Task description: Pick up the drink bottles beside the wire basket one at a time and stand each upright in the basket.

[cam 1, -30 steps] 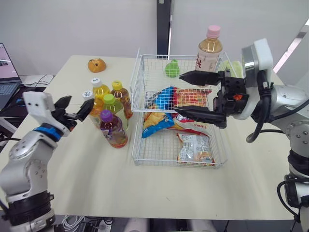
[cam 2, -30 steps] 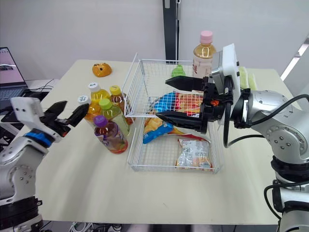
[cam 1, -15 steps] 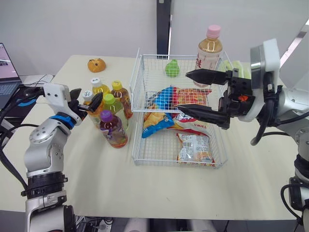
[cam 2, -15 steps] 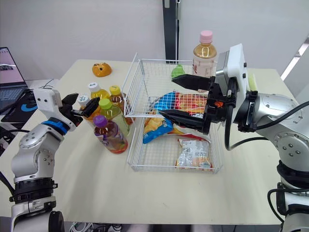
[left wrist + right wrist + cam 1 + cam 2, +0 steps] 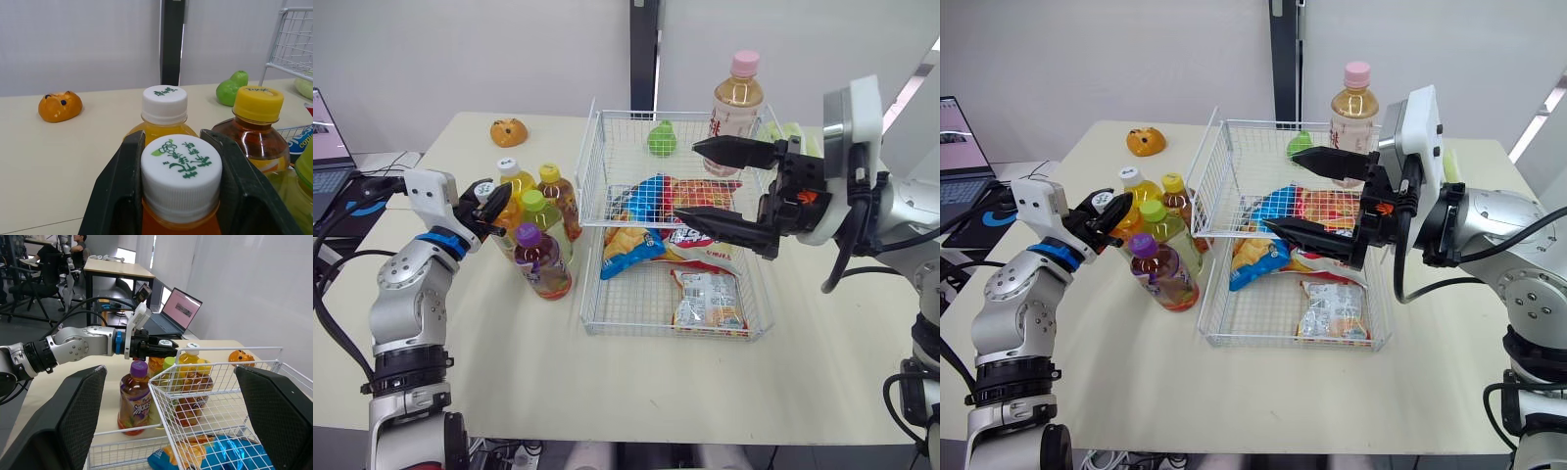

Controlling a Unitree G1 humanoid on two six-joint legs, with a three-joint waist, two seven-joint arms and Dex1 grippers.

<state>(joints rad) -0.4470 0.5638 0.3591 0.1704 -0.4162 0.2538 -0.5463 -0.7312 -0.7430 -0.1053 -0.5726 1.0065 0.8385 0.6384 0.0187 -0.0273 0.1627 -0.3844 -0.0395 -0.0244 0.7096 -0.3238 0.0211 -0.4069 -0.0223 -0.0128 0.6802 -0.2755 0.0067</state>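
Five drink bottles are seen clustered upright on the desk (image 5: pixel 607 392), just left of the wire basket (image 5: pixel 636 331). The leftmost of them, a white-capped orange bottle (image 5: pixel 181 169), is gripped at its cap by the left gripper (image 5: pixel 1114 203). The two black fingers (image 5: pixel 122 196) are closed in against opposite sides of the cap and appear to touch it. Whether its base has left the desk cannot be told.

Just beyond it a second white-capped bottle (image 5: pixel 509 168) is seen, and to the right of that a yellow-capped bottle (image 5: pixel 558 196) stands nearest the basket's left wall. A green-capped bottle (image 5: pixel 546 227) stands in the middle of the group, and a purple-capped bottle (image 5: pixel 540 262) is placed nearest.

The right gripper (image 5: pixel 687 180) is held above the far half of the basket. Its fingers (image 5: pixel 734 152) are spread wide apart and nothing is held between them.

Snack packets (image 5: pixel 710 299) are lying flat on the basket floor. A pink-capped bottle (image 5: pixel 737 103) stands upright at the basket's far right corner, and a green pear-shaped toy (image 5: pixel 661 138) is seen at the far side. Whether either is inside the wire or just behind it cannot be told. An orange toy (image 5: pixel 509 131) lies at the far left of the desk, well apart from the bottles.
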